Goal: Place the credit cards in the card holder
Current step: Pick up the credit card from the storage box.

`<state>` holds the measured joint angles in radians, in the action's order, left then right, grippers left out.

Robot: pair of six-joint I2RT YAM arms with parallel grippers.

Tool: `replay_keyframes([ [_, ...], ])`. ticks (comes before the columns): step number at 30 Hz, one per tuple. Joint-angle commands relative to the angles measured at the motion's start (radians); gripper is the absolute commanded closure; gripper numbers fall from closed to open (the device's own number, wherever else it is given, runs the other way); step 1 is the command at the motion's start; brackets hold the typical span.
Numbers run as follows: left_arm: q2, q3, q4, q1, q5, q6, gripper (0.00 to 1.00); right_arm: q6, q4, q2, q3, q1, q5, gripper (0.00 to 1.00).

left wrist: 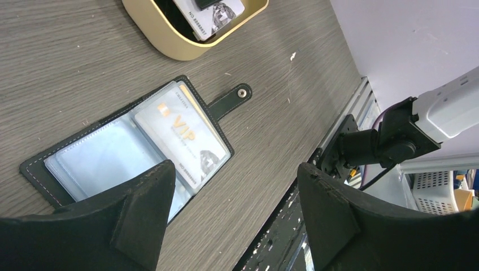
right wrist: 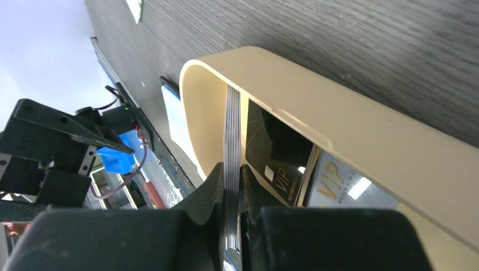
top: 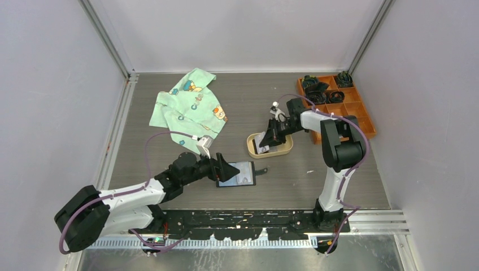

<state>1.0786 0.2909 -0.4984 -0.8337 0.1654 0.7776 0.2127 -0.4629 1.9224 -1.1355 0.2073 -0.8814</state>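
Right wrist view first: the right gripper (right wrist: 231, 172) is pinched almost closed on a thin grey credit card (right wrist: 232, 124) seen edge-on. Its face is hidden, and I cannot tell whether it is one card or several pressed together. It stands upright inside the beige oval plastic tray (right wrist: 339, 107), near the curved end wall. Beside it a dark VIP card (right wrist: 277, 164) and a light VIP card (right wrist: 342, 189) lean in the tray, both partly hidden by the gripper.

On the left wrist view the left gripper (left wrist: 234, 167) is spread wide with nothing between its fingers, at the near side of the black leather-like bifold card holder (left wrist: 101, 152). The holder lies open on the grey wood-grain table (left wrist: 68, 68) with a silver VIP card (left wrist: 183, 138) in a clear sleeve — one finger covers its near corner. Its snap tab (left wrist: 234, 97) points out over bare table, with the tray near but apart.
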Motion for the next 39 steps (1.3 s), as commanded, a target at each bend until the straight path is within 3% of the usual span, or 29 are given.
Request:
replay_keyframes([
  [1,-0.045,0.001,0.017,0.001,-0.012,-0.012,0.21,-0.058,-0.047,-0.026,-0.046,-0.024,-0.114,0.95],
  [9,-0.035,0.002,0.014,0.0,-0.011,-0.011,0.21,-0.056,-0.058,-0.01,-0.055,-0.025,-0.108,0.77],
  [26,-0.048,-0.007,0.016,0.0,-0.012,-0.006,0.21,-0.054,-0.076,-0.022,-0.056,-0.07,-0.077,0.71],
  [31,-0.046,-0.007,0.014,0.0,-0.009,-0.005,0.21,-0.049,-0.078,-0.022,-0.055,-0.078,-0.052,0.75],
  [39,-0.066,-0.012,0.014,0.001,-0.008,0.003,0.21,-0.057,-0.09,-0.063,-0.048,-0.103,0.041,0.96],
])
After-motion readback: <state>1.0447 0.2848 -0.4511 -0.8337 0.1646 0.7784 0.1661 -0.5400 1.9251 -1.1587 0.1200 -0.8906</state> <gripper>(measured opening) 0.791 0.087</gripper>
